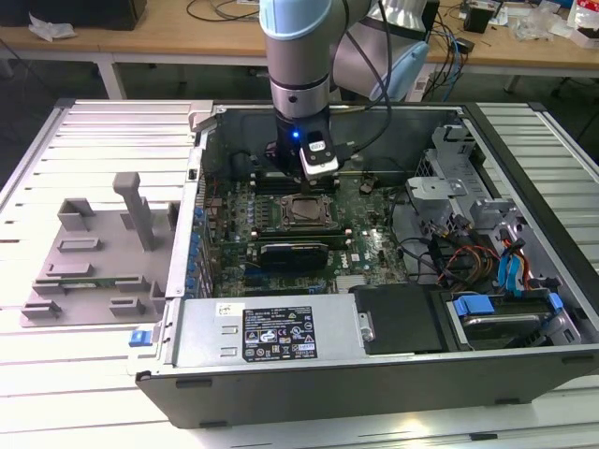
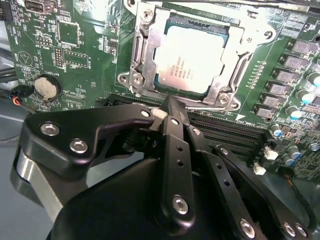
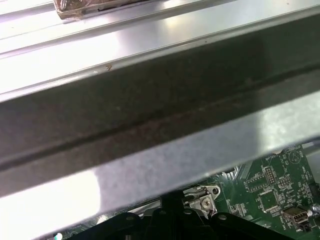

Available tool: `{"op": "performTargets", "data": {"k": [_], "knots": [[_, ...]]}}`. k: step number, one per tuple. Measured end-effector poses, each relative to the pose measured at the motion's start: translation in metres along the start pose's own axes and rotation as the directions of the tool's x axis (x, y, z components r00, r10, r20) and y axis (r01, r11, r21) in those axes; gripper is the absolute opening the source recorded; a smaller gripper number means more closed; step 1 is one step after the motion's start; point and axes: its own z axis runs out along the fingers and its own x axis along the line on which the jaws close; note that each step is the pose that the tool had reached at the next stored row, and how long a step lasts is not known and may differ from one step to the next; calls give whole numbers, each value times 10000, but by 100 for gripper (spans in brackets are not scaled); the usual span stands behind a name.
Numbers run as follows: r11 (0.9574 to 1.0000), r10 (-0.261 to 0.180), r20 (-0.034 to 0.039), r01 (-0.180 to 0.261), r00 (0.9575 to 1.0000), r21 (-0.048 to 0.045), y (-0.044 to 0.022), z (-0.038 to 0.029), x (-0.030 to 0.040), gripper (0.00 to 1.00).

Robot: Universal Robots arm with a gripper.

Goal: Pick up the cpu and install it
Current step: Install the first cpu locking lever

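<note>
The arm [image 1: 298,56] is reaching down into the open case [image 1: 374,281], and the jaws [image 2: 171,107] are hanging just behind the socket [image 2: 187,60] on the green board [image 2: 65,55]. In the second wrist view the black, matte fingers [image 2: 172,150], studded with round silver screws, are meeting at a narrow tip with nothing between them; the jaws are looking closed and empty.

The cpu [image 2: 190,59] is lying flat in the socket, just ahead of the jaws and apart from them. Its top is a smooth, pale silvery-grey square with faint print. A bare metal frame is surrounding it, with screws at the corners and a thin wire lever running along the side nearest the jaws. In the exterior view the socket [image 1: 309,211] is sitting directly below the wrist, with a dark square centre.

Long dark slots [image 2: 225,131] are running beside the jaws, between them and the socket. A round silver coin cell [image 2: 45,88] is sitting off to one side on the board.

In the first wrist view a dull brushed-steel wall [image 3: 160,125] of the case is passing close above the jaws [image 3: 172,207], with ribbed pale worktop [image 3: 75,35] beyond it.

In the exterior view a grey plastic tray [image 1: 98,253] with raised blocks is resting on the slatted worktop [image 1: 56,374], well away from the jaws.
</note>
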Motion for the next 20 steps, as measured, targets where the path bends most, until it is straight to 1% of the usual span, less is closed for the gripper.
{"op": "performTargets", "data": {"k": [5, 9, 12, 13, 14, 20], "knots": [[10000, -2, 8, 2, 10000, 24, 18, -30, 2, 11], [10000, -10, 26, 10, 10000, 72, 59, -62, 9, 11], [10000, -11, 30, 11, 10000, 88, 78, -67, 15, 11], [9999, -13, 34, 13, 10000, 100, 106, -65, 25, 11], [9999, -13, 35, 13, 10000, 102, 115, -64, 28, 11], [9999, -14, 52, 14, 10000, 100, 117, -54, 30, 11]]}}
